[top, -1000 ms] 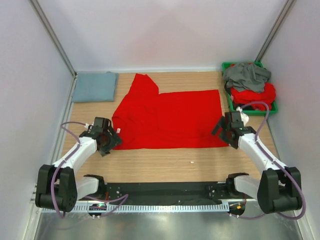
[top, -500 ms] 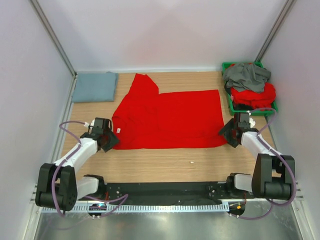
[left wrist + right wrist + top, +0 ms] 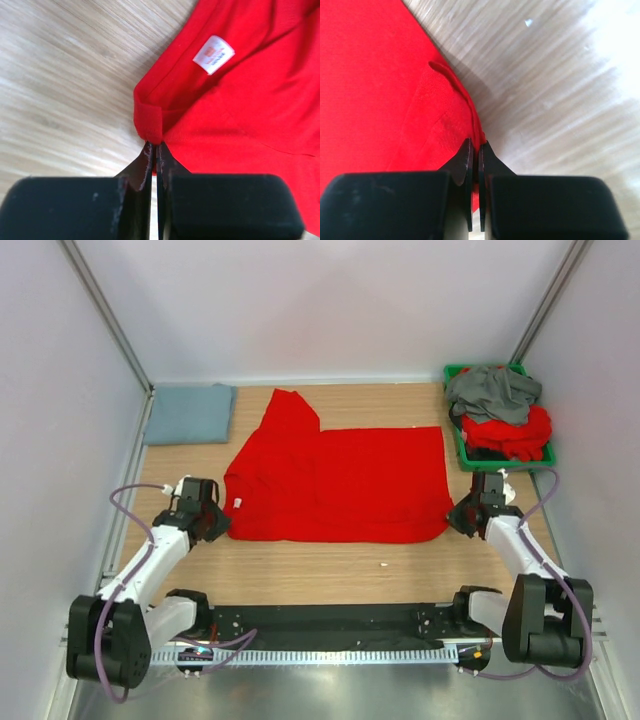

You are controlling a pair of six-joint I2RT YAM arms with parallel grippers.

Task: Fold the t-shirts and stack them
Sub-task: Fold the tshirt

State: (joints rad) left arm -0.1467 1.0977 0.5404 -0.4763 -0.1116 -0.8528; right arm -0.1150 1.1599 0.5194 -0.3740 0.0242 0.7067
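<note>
The red t-shirt [image 3: 340, 480] is soft matt cloth. The table [image 3: 300, 565] shows pale wood grain. The green bin [image 3: 450, 370] looks plastic.

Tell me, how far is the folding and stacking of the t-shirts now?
Done: one blue-grey cloth t-shirt lies folded at the far left corner. In hand: the bright red cloth t-shirt lies flat, left gripper and right gripper shut on its near corners. Left: folding it, plus the dark grey shirt and red shirts heaped in the green plastic bin.
</note>
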